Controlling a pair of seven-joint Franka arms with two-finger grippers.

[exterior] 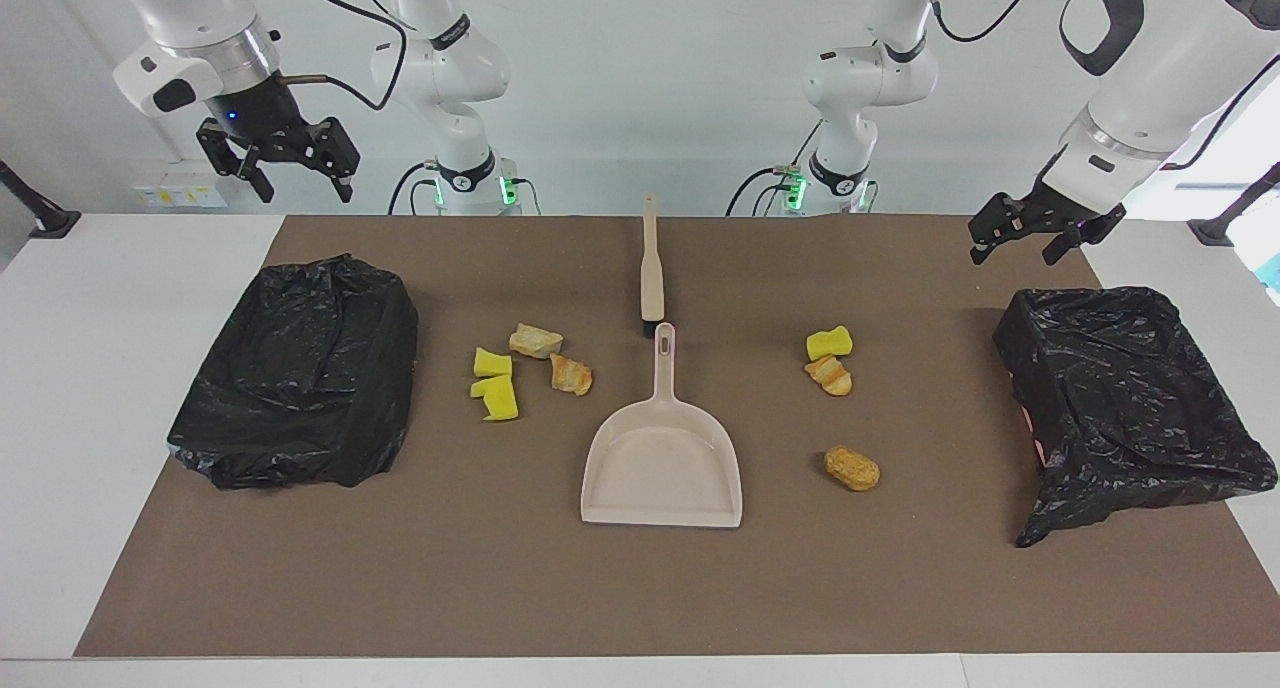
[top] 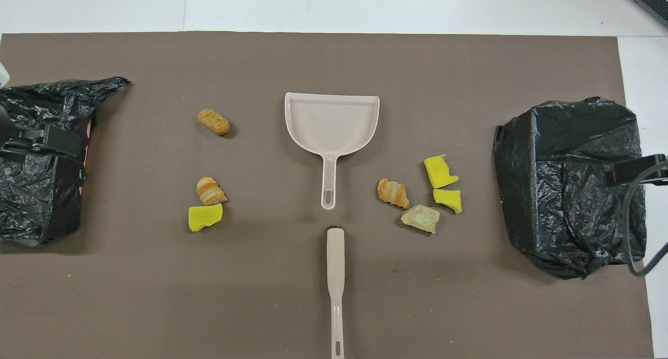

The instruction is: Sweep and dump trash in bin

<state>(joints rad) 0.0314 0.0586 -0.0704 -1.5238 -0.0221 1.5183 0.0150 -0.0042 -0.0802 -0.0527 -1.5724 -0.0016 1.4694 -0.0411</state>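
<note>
The left gripper [exterior: 1020,238] hangs in the air with its fingers spread wide and nothing between them, over the bin [exterior: 1120,398] at the left arm's end of the table. The right gripper [exterior: 290,163] hangs high with its jaws wide and empty, above the second bin [exterior: 300,368], at the right arm's end.

Taking the dustpan [exterior: 665,468] at the middle of the brown mat [exterior: 600,588] as landmark: the brush [exterior: 651,268] lies nearer the robots, its head just off the dustpan's handle tip, in line with it. The trash [exterior: 530,363] is scattered on both sides of the dustpan. Toward the right arm's end lie four bits in a loose cluster beside the handle. Toward the left arm's end lie three: a yellow chunk touching a striped lump beside the handle, and an orange-brown lump [exterior: 852,468] alone beside the pan.
</note>
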